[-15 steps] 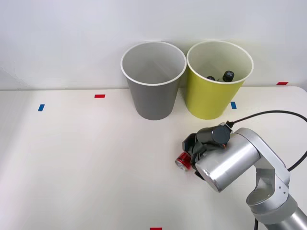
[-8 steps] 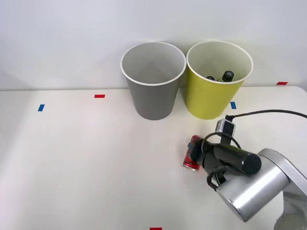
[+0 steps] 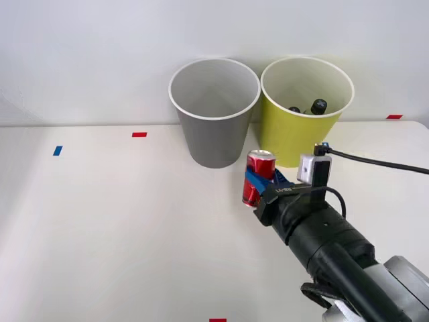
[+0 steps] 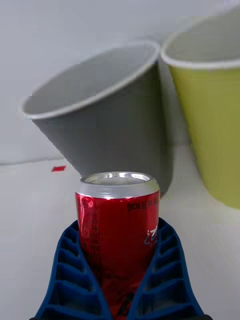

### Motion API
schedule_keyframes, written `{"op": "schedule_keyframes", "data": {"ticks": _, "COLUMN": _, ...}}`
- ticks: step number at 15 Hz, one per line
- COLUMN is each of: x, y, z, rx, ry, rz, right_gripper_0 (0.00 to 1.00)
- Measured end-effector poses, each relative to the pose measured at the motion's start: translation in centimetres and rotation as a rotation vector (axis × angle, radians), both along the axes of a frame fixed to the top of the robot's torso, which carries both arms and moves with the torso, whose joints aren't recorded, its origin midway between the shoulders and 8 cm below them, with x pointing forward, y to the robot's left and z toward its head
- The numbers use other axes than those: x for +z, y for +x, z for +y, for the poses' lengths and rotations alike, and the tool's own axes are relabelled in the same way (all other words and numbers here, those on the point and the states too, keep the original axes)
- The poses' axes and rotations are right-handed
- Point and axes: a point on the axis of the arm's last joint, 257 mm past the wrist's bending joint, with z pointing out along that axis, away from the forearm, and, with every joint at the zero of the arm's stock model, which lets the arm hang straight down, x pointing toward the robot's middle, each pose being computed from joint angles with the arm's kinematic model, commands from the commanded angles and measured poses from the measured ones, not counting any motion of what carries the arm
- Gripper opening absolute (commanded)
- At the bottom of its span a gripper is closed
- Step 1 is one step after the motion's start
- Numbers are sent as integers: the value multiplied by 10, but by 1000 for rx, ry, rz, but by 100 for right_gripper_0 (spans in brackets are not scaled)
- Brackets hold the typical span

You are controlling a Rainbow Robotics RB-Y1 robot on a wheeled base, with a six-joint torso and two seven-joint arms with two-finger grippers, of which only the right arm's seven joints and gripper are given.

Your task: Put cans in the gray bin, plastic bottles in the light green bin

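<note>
Now the right gripper (image 3: 257,184) is clamping the red can (image 3: 259,177) upright, near the gray bin (image 3: 214,127).

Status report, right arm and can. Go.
Right gripper shut on the red can, can upright, lifted off the table. Gray bin ahead, open top. Nothing between can and bin.
</note>
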Motion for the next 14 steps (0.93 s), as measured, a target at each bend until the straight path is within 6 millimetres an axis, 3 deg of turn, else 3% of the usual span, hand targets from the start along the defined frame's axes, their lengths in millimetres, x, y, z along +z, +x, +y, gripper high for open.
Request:
{"op": "schedule_keyframes", "data": {"ticks": 4, "x": 85, "y": 5, "z": 21, "rx": 61, "ry": 108, "rz": -234, "right_gripper_0": 0}}
{"op": "schedule_keyframes", "data": {"ticks": 6, "x": 128, "y": 15, "z": 35, "rx": 76, "ry": 171, "rz": -311, "right_gripper_0": 0}}
{"op": "schedule_keyframes", "data": {"ticks": 8, "x": 158, "y": 36, "z": 51, "rx": 90, "ry": 222, "rz": -351, "right_gripper_0": 0}}
{"op": "schedule_keyframes", "data": {"ticks": 14, "x": 174, "y": 129, "z": 79, "rx": 5, "ry": 148, "rz": -379, "right_gripper_0": 0}}
